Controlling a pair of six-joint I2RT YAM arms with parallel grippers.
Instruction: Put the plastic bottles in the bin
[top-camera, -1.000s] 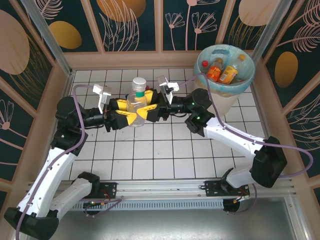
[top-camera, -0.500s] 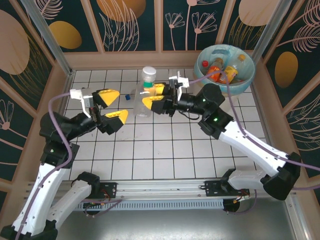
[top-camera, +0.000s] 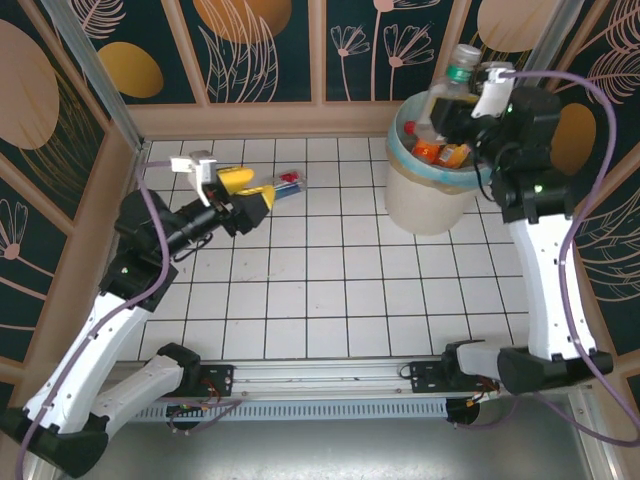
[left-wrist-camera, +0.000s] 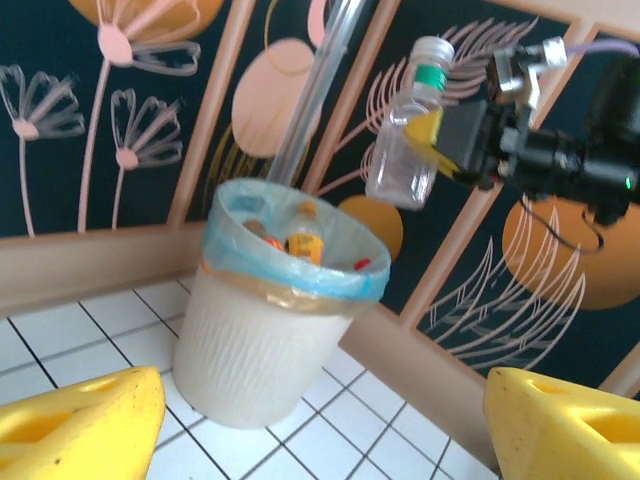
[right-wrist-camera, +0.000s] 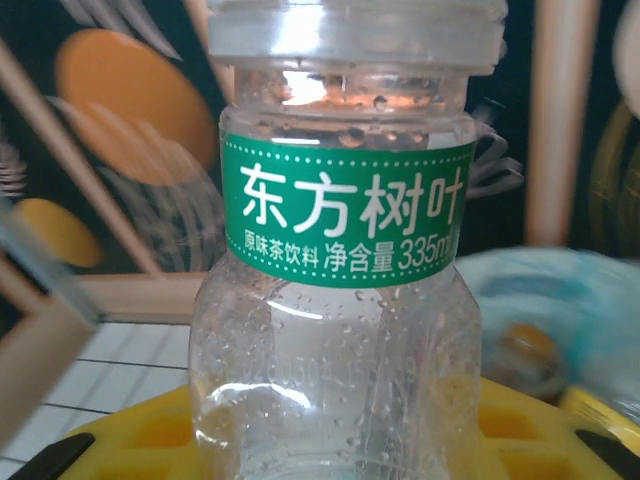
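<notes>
1. Fingers (left-wrist-camera: 90, 420) of the left gripper (top-camera: 252, 193) stand spread wide with nothing between them, high over the white tiled table (top-camera: 330, 290) and pointed toward the bin.
2. Bin (left-wrist-camera: 255, 350) stands upright at the table's far right corner, with a blue bag (left-wrist-camera: 345, 283) folded over its rim. Orange bottles (top-camera: 452, 155) already lie inside.
3. Right gripper (left-wrist-camera: 432, 135) is raised above the bin, its fingers (right-wrist-camera: 140, 430) pinching the clear bottle (right-wrist-camera: 340, 320) by the body. The bottle has a green label and is slightly tilted, cap uppermost.
4. Position: the top view puts this bottle over the opening. The left wrist view puts it toward one side of the rim, so the margin cannot be confirmed.
5. Step in hand, by judgement: release into the bin.
6. Next move calls for centring over the opening, then parting the right fingers. A drop near the rim could bounce out.
</notes>
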